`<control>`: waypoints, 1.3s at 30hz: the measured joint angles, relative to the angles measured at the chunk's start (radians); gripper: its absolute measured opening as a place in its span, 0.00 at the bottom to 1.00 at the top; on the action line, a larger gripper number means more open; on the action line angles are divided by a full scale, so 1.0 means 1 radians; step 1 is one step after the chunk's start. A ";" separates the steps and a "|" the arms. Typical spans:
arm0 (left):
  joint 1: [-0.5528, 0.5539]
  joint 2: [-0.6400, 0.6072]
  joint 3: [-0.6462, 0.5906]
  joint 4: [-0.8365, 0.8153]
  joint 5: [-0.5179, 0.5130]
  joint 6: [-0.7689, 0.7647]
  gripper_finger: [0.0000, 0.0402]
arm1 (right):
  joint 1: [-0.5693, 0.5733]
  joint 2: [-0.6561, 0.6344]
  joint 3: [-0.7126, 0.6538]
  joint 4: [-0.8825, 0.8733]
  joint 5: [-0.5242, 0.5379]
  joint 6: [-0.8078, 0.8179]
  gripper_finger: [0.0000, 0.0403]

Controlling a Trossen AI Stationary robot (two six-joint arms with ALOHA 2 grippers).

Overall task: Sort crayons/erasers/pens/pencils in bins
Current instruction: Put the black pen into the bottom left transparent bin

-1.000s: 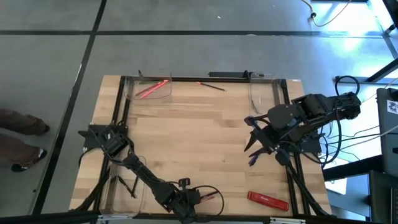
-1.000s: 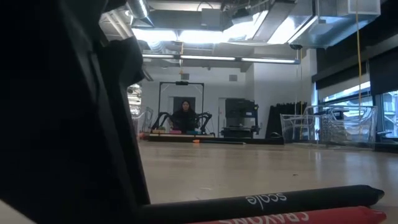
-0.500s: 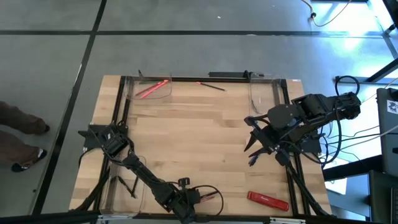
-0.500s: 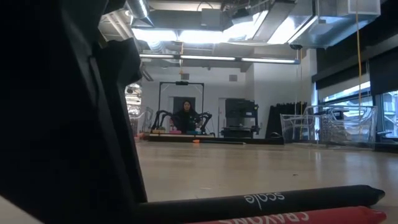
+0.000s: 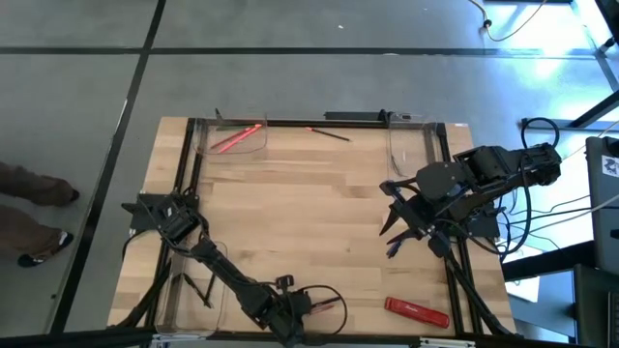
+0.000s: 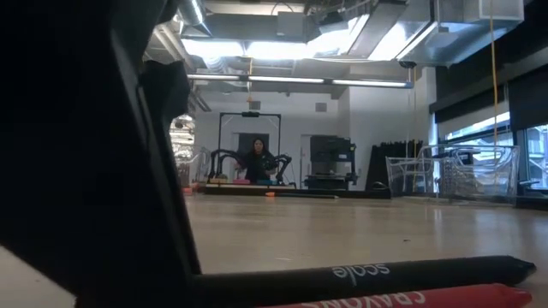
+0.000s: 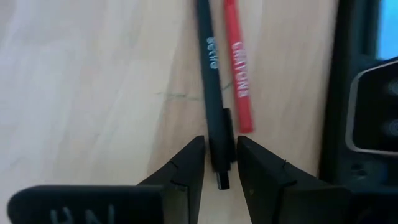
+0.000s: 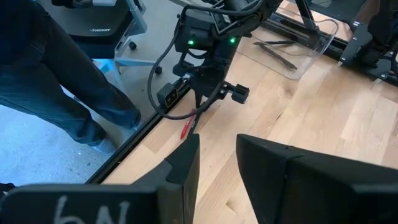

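Our left hand sits low at the table's near edge, fingers apart around the black pencil, a red crayon just beside it; our right hand waits, fingers apart.

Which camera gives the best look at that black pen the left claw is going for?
The left wrist view: the black pen lies between the left claw's fingers. The low view shows it side-on; from above it is hard to make out.
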 joint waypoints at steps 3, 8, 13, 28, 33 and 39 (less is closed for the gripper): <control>0.001 -0.002 0.002 -0.055 -0.004 -0.018 0.23 | 0.000 0.000 0.000 0.000 0.000 0.000 0.27; 0.003 -0.003 0.002 -0.100 -0.005 -0.022 0.22 | 0.000 0.000 0.000 0.000 0.000 0.000 0.27; 0.005 -0.003 0.002 -0.110 -0.004 -0.017 0.20 | 0.000 0.000 0.000 0.000 0.000 0.000 0.27; 0.005 -0.004 0.000 -0.112 -0.004 -0.022 0.01 | 0.000 0.000 0.000 0.000 0.000 0.004 0.27; 0.005 -0.004 -0.001 -0.109 -0.004 -0.023 0.01 | 0.000 0.000 0.000 0.000 0.000 0.004 0.27; 0.007 -0.021 -0.004 -0.107 0.008 -0.022 0.01 | 0.000 0.000 0.000 0.001 0.000 0.004 0.27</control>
